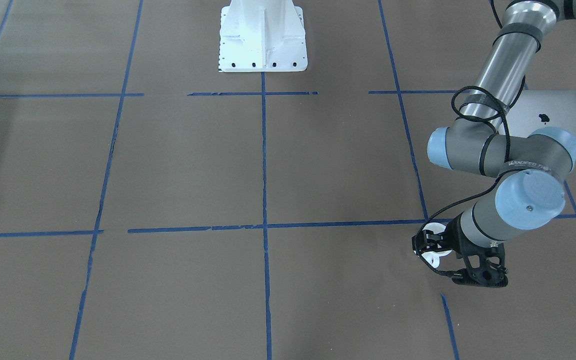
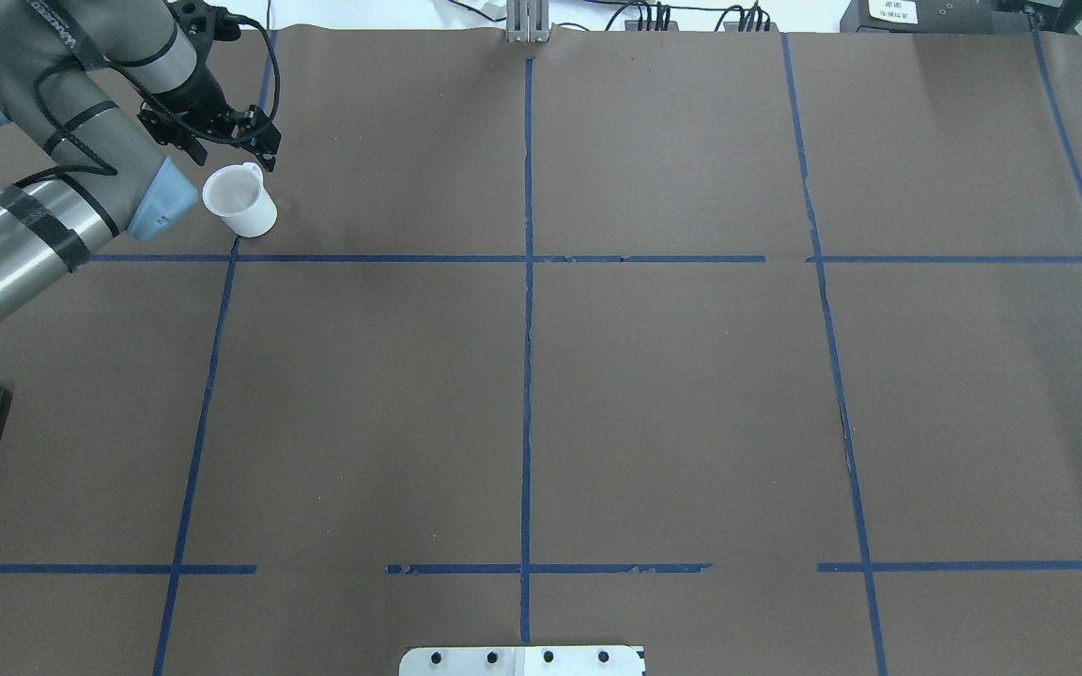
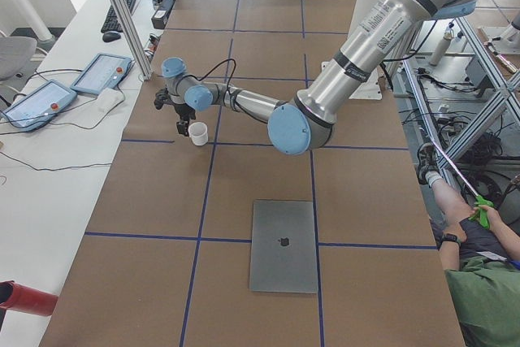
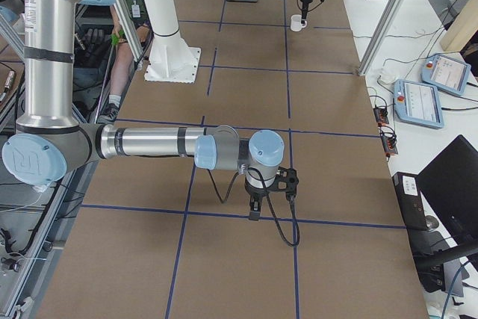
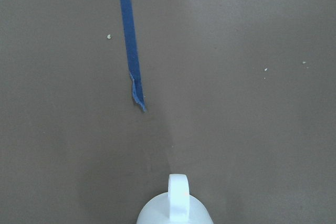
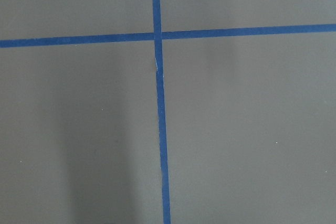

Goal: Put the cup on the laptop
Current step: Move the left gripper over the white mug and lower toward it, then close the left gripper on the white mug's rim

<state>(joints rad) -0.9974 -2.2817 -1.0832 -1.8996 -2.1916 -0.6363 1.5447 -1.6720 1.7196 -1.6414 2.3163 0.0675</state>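
Left gripper hangs just above the cup with its jaws apart and nothing clamped; I read this as the approach. The cup stands upright on the table, its handle towards the left wrist camera, so I would grip across the wall. The laptop lies closed and flat, well apart from the cup, which means a long carry. On the right gripper the jaws stand open.

Apple logo on laptop lid; blurred lettering on left arm wrist, possibly brand, unreadable.
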